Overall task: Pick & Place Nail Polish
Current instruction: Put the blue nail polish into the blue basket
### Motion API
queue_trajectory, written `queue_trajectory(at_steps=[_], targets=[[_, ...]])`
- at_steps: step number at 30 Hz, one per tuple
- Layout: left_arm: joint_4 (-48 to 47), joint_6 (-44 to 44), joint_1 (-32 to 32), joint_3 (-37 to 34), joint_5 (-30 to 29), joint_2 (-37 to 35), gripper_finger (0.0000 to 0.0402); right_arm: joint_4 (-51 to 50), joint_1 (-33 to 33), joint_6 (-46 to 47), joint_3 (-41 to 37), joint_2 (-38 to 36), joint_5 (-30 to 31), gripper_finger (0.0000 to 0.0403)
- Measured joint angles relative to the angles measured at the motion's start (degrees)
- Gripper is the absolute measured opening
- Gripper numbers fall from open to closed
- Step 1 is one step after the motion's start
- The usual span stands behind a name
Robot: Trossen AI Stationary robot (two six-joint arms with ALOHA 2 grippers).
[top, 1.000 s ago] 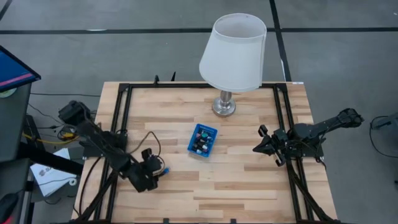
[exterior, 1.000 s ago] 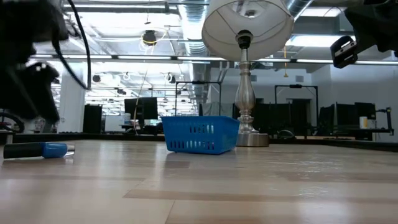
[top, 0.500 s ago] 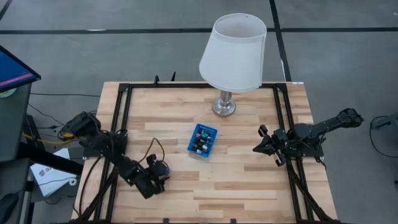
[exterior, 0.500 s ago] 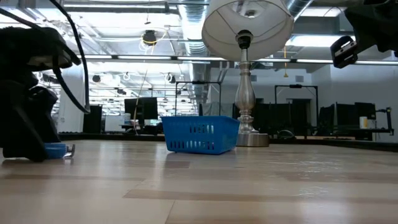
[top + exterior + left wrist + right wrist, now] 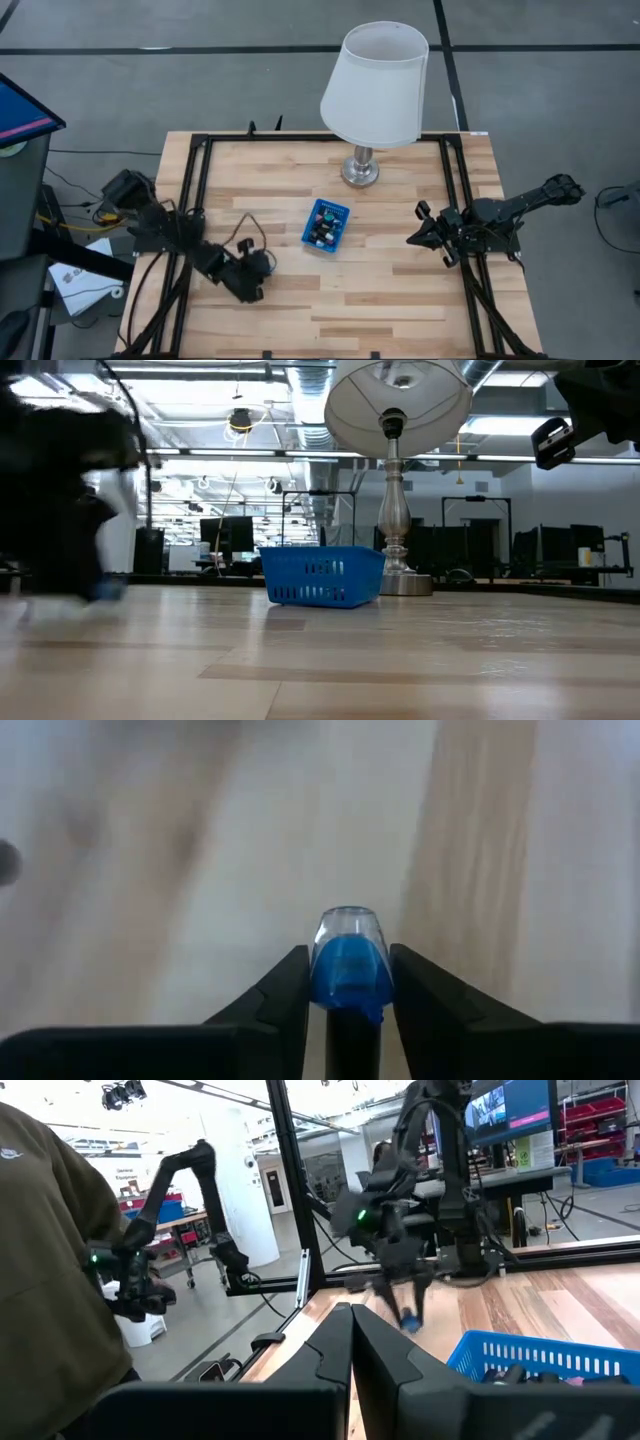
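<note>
A small blue nail polish bottle (image 5: 347,960) with a dark cap sits between the fingers of my left gripper (image 5: 262,271), low over the table's near-left part. That gripper is shut on it. In the right wrist view the bottle (image 5: 410,1320) shows as a blue tip below the left gripper's fingers. Several more nail polish bottles (image 5: 322,233) lie in the blue basket (image 5: 338,212) at the table's middle. My right gripper (image 5: 414,238) waits shut, off the table's surface by the right edge. My left gripper pinches the bottle's blue glass body (image 5: 345,982) between its two fingers (image 5: 288,992), one on each side. The bottle lies along the fingers, clear glass end (image 5: 347,923) sticking out past the fingertips, dark cap back between them. The fingers come from above, slanting down.
A lamp with a white shade (image 5: 376,85) stands on its metal base (image 5: 360,172) at the far middle, just behind the basket (image 5: 320,576). A black frame (image 5: 196,180) runs along the table's sides. A person's olive sleeve (image 5: 45,1290) shows beyond the table.
My left gripper has come down on the blue bottle, which lay on its side at the near left, and has shut on it. The bottle has left that spot. It now moves with the gripper a little toward the table's far and right edges.
</note>
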Motion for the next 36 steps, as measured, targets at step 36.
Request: queue_trajectory(at_steps=[36], targets=[[32.7,46.2,33.3,8.0,19.0,3.9,0.0241,-0.2,0.0,0.0,0.0,0.0,0.0,0.0000]])
